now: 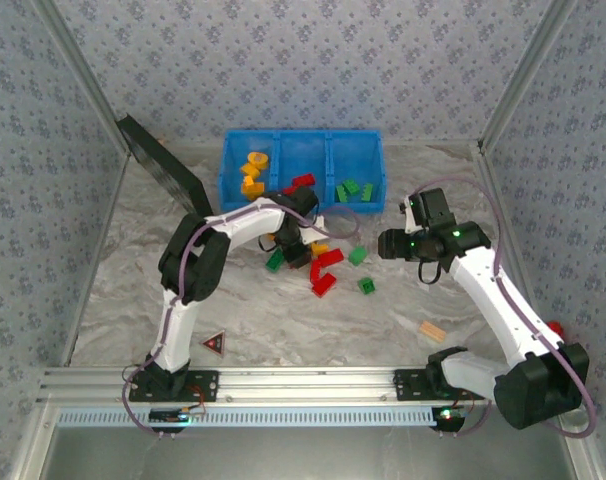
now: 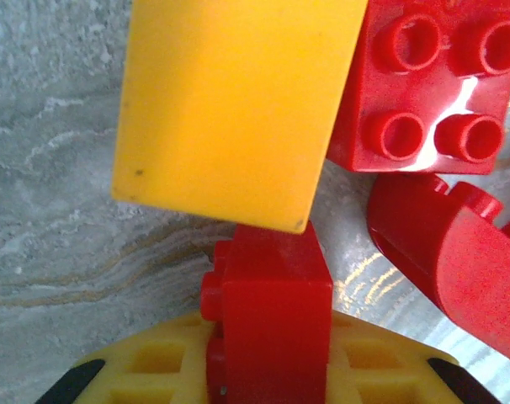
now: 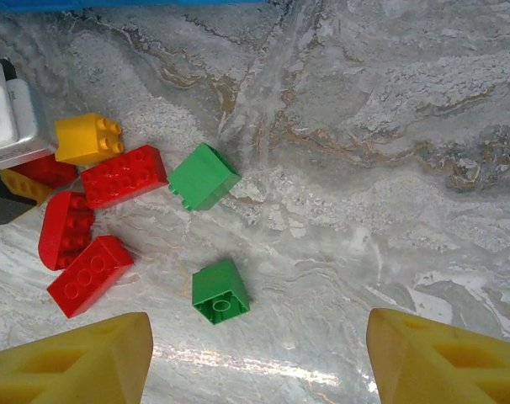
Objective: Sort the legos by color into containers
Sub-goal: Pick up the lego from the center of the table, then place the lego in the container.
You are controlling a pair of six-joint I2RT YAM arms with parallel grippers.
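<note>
Well short of the bin [image 1: 303, 134], a wooden block [image 1: 432, 330] lies off toward its right end and a triangle marker [image 1: 214, 344] off toward its left. Closer to the bin, loose bricks [image 1: 325, 280] lie before its front wall, red ones with a green brick [image 1: 367, 286] beside them. The right gripper [image 3: 259, 353] hangs before the bin's right end, jaws wide and empty, to the right of that green brick [image 3: 220, 291]. The left gripper [image 2: 268, 358] is just before the bin's middle compartment, clamped on a red brick [image 2: 272, 311], with a yellow brick [image 2: 230, 109] just beyond. Inside the bin, yellow pieces [image 1: 253, 170] lie in the left compartment, a red piece [image 1: 303, 182] in the middle, green pieces [image 1: 351, 190] in the right. A black panel [image 1: 163, 170] is just left of the bin.
</note>
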